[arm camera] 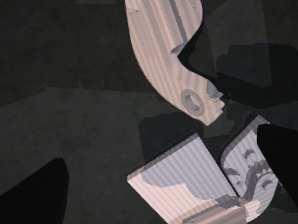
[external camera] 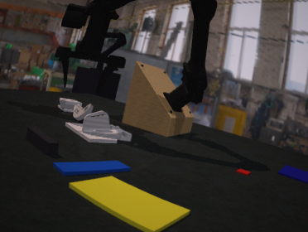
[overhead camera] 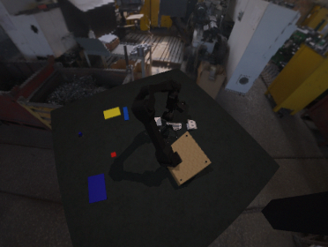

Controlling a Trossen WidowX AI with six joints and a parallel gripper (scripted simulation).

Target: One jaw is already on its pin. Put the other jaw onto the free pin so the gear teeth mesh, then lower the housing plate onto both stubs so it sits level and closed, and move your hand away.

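"Three pale pieces lie near one another on the worktop [overhead camera: 229,176] [external camera: 199,166]: a flat base [overhead camera: 158,121] [external camera: 76,129] [arm camera: 170,172] with a rounded piece [external camera: 97,122] standing on it, a loose jaw [overhead camera: 175,126] [external camera: 83,112] [arm camera: 160,57], and a small block [overhead camera: 191,124] [external camera: 69,104] beyond. Where's the pincer [overhead camera: 175,111] [external camera: 83,86] [arm camera: 164,151]?"

"Above them, spread wide, with nothing between its fingers (that much is plain)."

"And the loose jaw?"

"Apart from the base, tilted in the side view. Its toothed end and round hole show from the wrist, so it isn't on the free pin. I can't tell whether the small block is the housing plate."

"What else is around?"

"A wooden wedge [overhead camera: 191,154] [external camera: 145,103] stands behind the base in the side view. A blue strip [overhead camera: 126,113] [external camera: 92,167] lies beside a yellow slab [overhead camera: 112,113] [external camera: 128,200], and a black bar [external camera: 43,142] is near the strip."
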